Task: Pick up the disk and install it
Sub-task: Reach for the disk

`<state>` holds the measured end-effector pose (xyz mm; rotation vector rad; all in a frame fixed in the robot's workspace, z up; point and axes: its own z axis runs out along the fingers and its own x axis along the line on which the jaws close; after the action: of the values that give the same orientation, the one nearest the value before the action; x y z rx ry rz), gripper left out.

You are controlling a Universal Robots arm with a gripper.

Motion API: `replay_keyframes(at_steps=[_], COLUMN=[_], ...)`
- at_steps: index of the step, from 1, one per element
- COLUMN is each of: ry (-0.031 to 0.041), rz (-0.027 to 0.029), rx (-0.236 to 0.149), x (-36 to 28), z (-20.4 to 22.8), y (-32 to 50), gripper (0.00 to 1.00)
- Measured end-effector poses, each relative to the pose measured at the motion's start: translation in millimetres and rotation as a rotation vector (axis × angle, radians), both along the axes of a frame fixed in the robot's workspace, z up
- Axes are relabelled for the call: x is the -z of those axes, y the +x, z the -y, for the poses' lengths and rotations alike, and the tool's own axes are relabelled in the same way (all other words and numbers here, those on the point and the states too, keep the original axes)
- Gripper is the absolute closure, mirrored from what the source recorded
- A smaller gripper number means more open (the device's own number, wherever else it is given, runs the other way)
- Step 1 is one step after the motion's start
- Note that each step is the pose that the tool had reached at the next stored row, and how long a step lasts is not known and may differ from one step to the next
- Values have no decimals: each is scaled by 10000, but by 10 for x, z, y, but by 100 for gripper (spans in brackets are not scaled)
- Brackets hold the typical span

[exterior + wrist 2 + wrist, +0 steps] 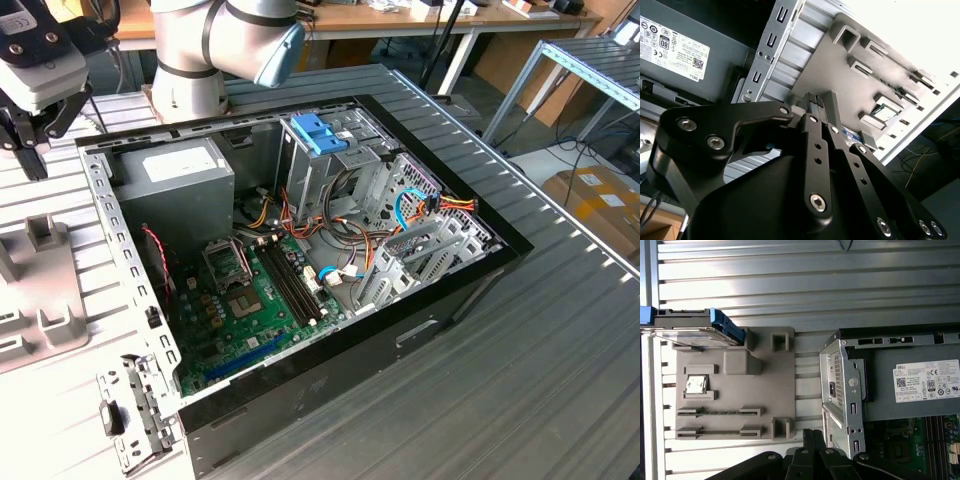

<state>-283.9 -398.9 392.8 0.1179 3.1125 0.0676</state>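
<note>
The disk (690,332), a grey drive in light-blue rails with a blue end tab, stands on edge in a slot at one end of the grey holder plate (735,390). My gripper (812,434) hangs above the opposite edge of that plate, close to the corner of the open computer case (330,250), well apart from the disk. In the second wrist view the two black fingers (813,102) lie pressed together with nothing between them, so the gripper (819,99) is shut. In the exterior view the gripper (32,160) sits at the far left, over the holder plate (50,300).
Inside the case are a grey power supply (175,185), a green motherboard (250,300) and a tall metal drive cage with a blue latch piece (318,130). A small processor chip (695,385) rests in the holder plate. The arm's base (200,60) stands behind the case.
</note>
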Motion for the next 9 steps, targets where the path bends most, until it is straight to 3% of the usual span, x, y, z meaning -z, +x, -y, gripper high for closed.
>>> replay_keyframes(at_steps=[9], ry=[0], rz=[1], rx=[1], x=[2], z=[0], y=[-57], gripper=[89])
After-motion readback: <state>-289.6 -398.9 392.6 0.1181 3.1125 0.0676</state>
